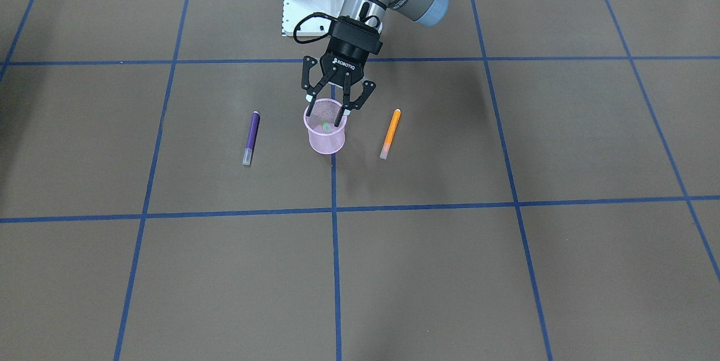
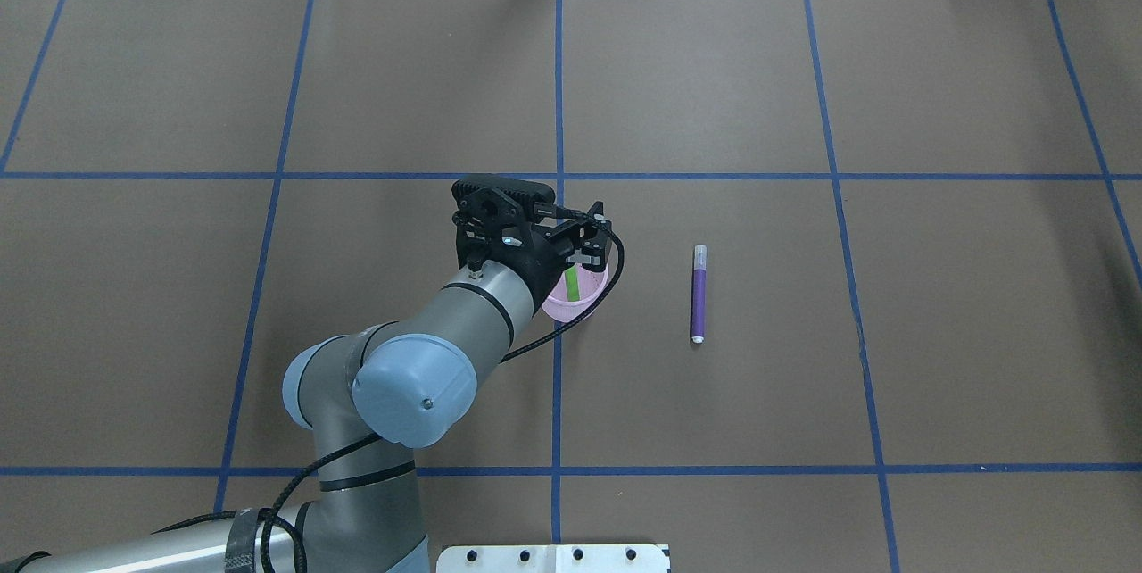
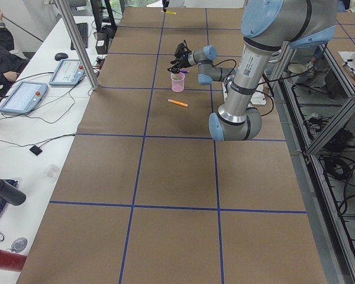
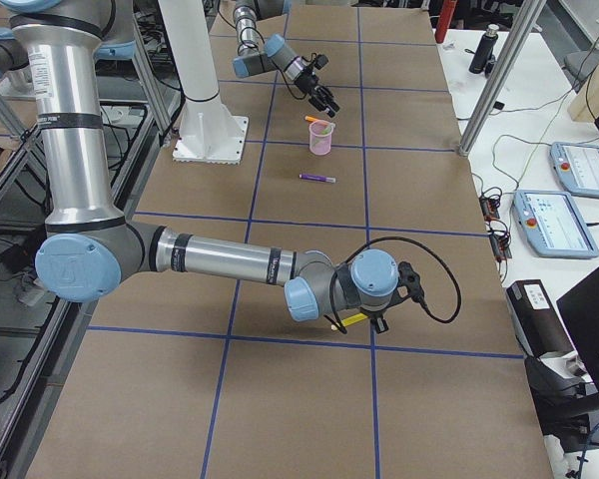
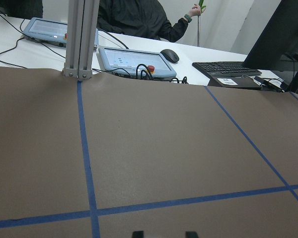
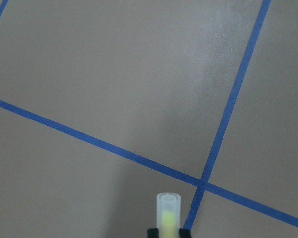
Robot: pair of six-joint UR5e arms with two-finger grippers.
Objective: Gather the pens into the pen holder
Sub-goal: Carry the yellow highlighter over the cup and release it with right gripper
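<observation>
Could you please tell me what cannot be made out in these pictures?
Orange pen: hidden under the left arm in the overhead view.
Green pen: lower end veiled by the pen holder's mesh.
Left gripper: only its fingertip ends show at the wrist view's bottom edge.
Right gripper: outside the overhead and front views; its wrist view cuts off most of the yellowish pen it holds.

One camera faces the robot from the operators' edge, looking down on the surface [image 1: 506,271]; another looks forward from above the robot's edge. Two look along it from either end. All four share the pink mesh pen holder [image 1: 326,137]. The wrist cameras sit low: the left looks toward the operators' edge, the right downward.
</observation>
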